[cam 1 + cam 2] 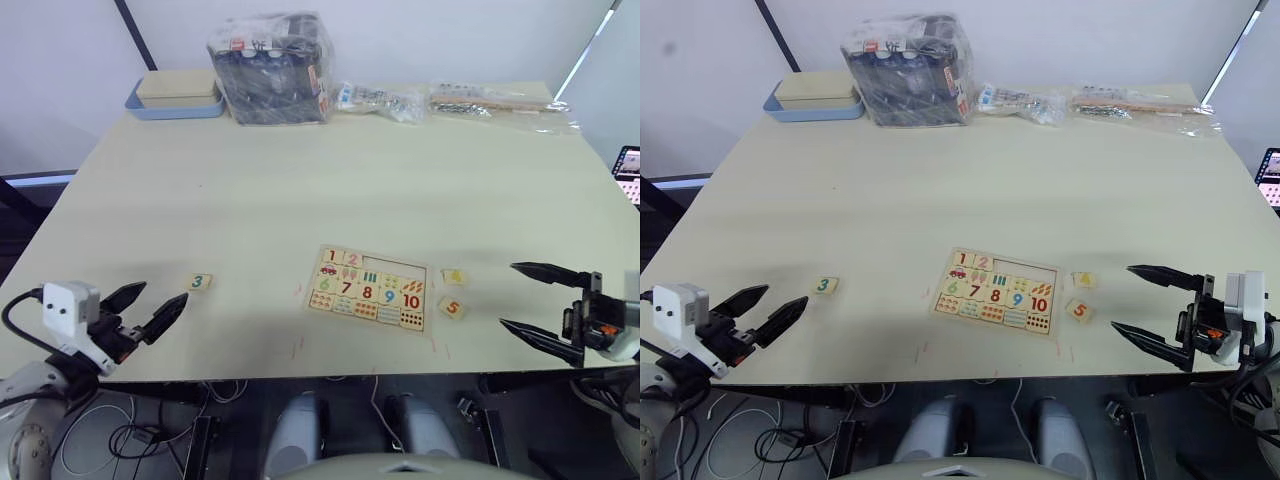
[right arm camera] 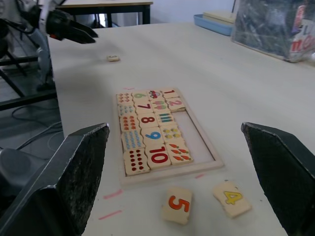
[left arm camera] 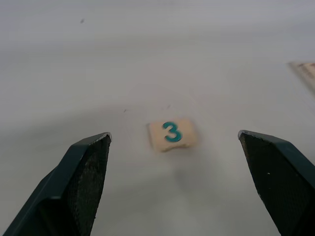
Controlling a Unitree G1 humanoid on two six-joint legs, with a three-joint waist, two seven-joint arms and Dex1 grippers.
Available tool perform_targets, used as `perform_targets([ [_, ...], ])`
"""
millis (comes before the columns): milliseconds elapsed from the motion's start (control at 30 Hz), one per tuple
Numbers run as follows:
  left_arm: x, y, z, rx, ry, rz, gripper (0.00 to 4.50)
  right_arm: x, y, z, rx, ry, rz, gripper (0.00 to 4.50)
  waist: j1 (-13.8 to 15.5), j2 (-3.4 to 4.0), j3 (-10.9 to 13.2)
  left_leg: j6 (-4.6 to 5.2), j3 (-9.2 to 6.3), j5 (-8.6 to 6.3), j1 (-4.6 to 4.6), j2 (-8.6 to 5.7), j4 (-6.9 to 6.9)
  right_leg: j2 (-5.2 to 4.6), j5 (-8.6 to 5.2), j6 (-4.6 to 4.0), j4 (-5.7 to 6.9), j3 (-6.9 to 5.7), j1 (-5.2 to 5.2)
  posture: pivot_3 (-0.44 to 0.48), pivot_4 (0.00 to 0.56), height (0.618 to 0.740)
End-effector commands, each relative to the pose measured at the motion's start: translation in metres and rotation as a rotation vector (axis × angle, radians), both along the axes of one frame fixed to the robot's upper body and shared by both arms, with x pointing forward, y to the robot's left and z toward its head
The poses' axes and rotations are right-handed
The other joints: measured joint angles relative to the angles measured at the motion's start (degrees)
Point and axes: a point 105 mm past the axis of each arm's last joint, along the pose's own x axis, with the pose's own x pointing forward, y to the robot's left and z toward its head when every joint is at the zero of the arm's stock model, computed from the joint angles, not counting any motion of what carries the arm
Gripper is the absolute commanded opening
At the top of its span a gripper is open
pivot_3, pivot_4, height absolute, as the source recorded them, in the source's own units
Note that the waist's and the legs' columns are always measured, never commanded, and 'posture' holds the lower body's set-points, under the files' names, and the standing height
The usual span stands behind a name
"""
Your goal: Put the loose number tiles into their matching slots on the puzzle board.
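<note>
The puzzle board point(image 1: 370, 288) lies near the table's front edge, right of centre. Tiles 1 and 2 sit at the left of its top row, and the slots point(image 1: 398, 267) beside them are bare. The 6 to 10 row is filled. Tile 3 point(image 1: 199, 282) lies alone on the table left of the board, just ahead of my open left gripper point(image 1: 166, 291), between its fingers point(image 3: 88, 167) in the left wrist view. Tile 4 point(image 1: 454, 276) and tile 5 point(image 1: 451, 308) lie right of the board. My right gripper point(image 1: 506, 294) stands open a little to their right, empty.
At the table's far edge stand a blue tray with a wooden lid point(image 1: 175, 98), a plastic-wrapped box point(image 1: 272, 68) and bags of small parts point(image 1: 500, 100). Red marks point(image 2: 113, 194) are on the table by the board. A lit screen point(image 1: 630, 165) sits off the right edge.
</note>
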Motion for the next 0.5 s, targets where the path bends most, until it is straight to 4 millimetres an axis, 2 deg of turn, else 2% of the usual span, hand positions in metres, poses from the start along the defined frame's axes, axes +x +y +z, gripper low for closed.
perform_targets([
  [33, 0.01, -0.013, 0.006, 0.009, -0.007, 0.031, 4.41, -0.006, 0.009, 0.012, 0.001, -0.035, 0.06, 4.5, -0.12, -0.04, -0.02, 0.0, 0.0, 0.0, 0.01, 0.01, 0.0, -0.01, 0.01, 0.0, 0.01, 0.01, 0.01, 0.0, 0.15, 0.74],
  [133, 0.017, -0.026, 0.006, -0.005, 0.005, 0.083, 4.41, -0.009, 0.013, 0.012, 0.0, -0.032, 0.078, 4.5, -0.15, -0.02, -0.02, 0.0, -0.01, 0.0, 0.04, 0.03, 0.0, -0.01, 0.01, -0.01, 0.03, 0.01, 0.01, 0.0, 0.15, 0.74],
  [267, 0.021, -0.03, 0.004, 0.004, 0.036, 0.162, 4.41, -0.01, 0.015, 0.011, 0.001, -0.027, 0.08, 4.5, -0.14, -0.03, -0.02, -0.01, -0.02, 0.0, 0.05, 0.03, 0.0, -0.27, 0.01, -0.01, 0.07, 0.0, 0.01, 0.0, 0.15, 0.74],
  [500, 0.03, -0.038, -0.008, 0.024, 0.106, 0.25, 4.41, -0.008, 0.015, 0.009, 0.001, -0.029, 0.08, 4.5, -0.11, -0.04, -0.02, 0.0, -0.01, 0.01, 0.06, -0.01, 0.0, -0.01, 0.01, -0.01, 0.07, 0.01, 0.03, 0.0, 0.15, 0.74],
])
